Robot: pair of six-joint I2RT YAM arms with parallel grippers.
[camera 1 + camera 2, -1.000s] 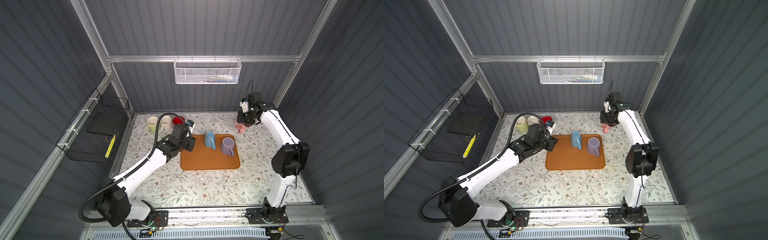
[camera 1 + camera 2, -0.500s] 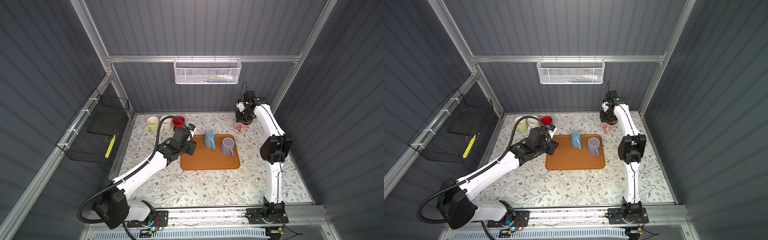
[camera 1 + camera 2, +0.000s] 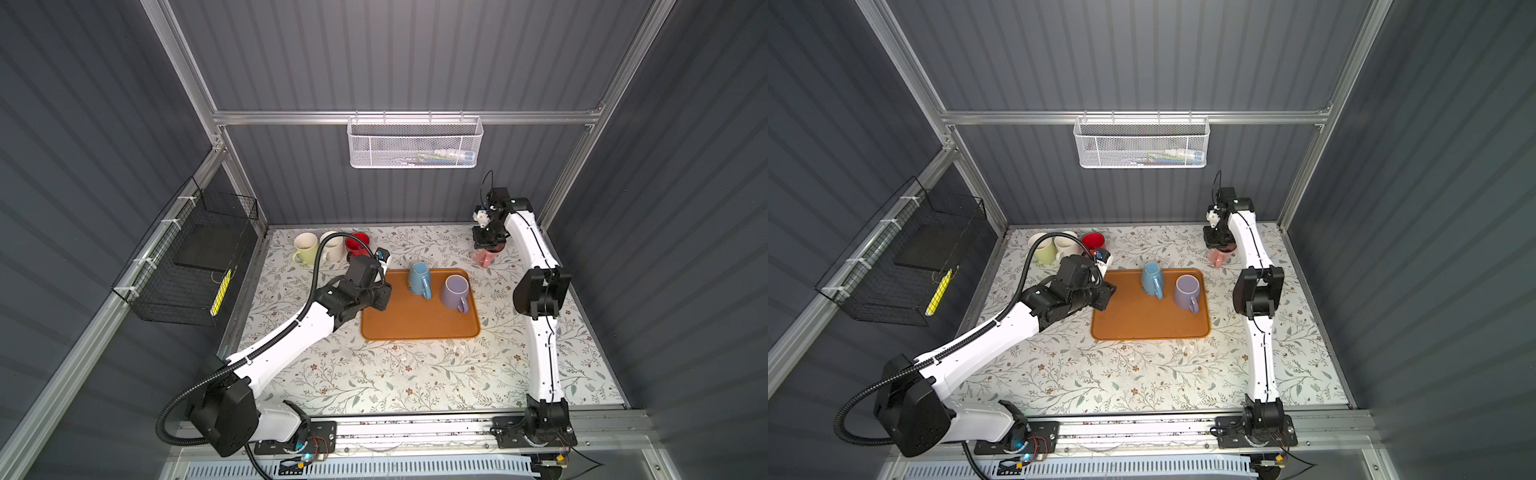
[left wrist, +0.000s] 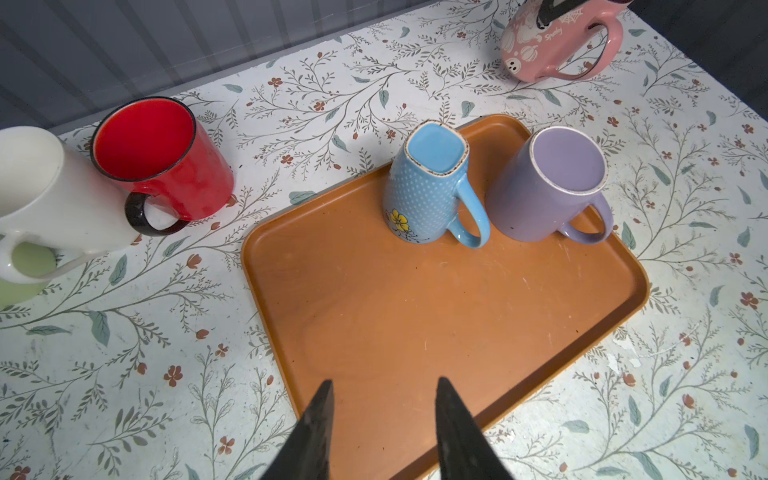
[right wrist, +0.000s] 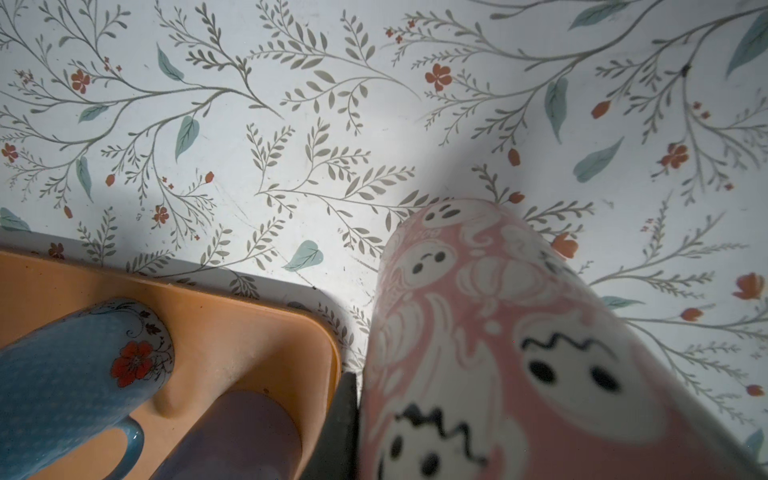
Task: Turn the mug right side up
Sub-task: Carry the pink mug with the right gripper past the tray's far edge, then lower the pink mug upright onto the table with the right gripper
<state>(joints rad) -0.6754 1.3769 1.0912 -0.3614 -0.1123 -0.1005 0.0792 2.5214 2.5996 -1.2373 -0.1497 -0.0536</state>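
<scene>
The right gripper (image 3: 489, 245) is clenched on the rim wall of the pink ghost-and-pumpkin mug (image 3: 484, 258), at the right of the floral tablecloth (image 3: 374, 374) near its back edge in both top views, just beyond the orange tray's (image 3: 415, 322) upper right corner. The mug (image 4: 552, 45) leans with its handle out to one side and its lower end down by the cloth; whether it touches cannot be told. In the right wrist view one dark finger (image 5: 341, 415) lies against the mug's outer wall (image 5: 498, 353).

The left gripper (image 4: 384, 384) hangs over the tray's left edge, fingers spread and holding nothing. A blue mug (image 3: 417, 279) and a purple mug (image 3: 455, 291) stand base-up on the tray. A red mug (image 3: 358, 243) stands open-side up at the upper left.
</scene>
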